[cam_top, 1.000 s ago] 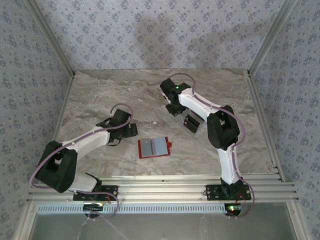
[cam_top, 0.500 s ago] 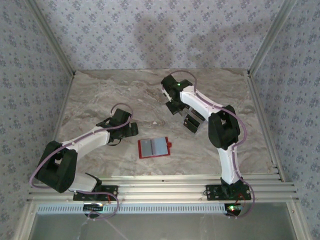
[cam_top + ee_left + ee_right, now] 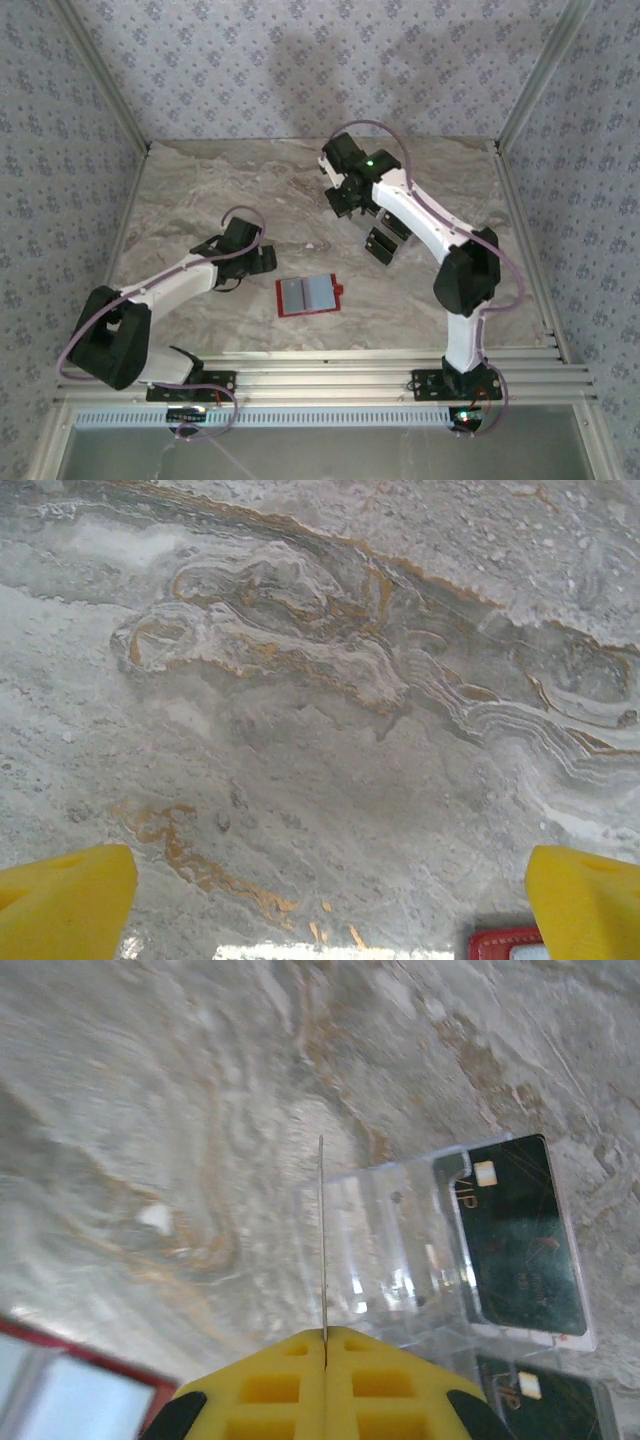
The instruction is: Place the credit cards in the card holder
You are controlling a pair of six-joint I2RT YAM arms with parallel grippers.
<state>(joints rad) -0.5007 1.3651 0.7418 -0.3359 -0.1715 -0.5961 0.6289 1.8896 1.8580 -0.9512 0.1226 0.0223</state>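
Right gripper (image 3: 323, 1345) is pinching one credit card (image 3: 321, 1230) edge-on, presumably for slotting. Card holder (image 3: 308, 294) is lying open toward the tabletop's (image 3: 200, 190) near edge; left gripper (image 3: 320, 905) is hovering beside, fingers spread.

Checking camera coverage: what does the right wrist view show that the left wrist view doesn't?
Right wrist, not left: the right hand shut on a card seen edge-on, and a black card in a clear plastic tray. Left wrist, not right: the left hand, fingers wide open. Both: the marble table and a corner of the red card holder.
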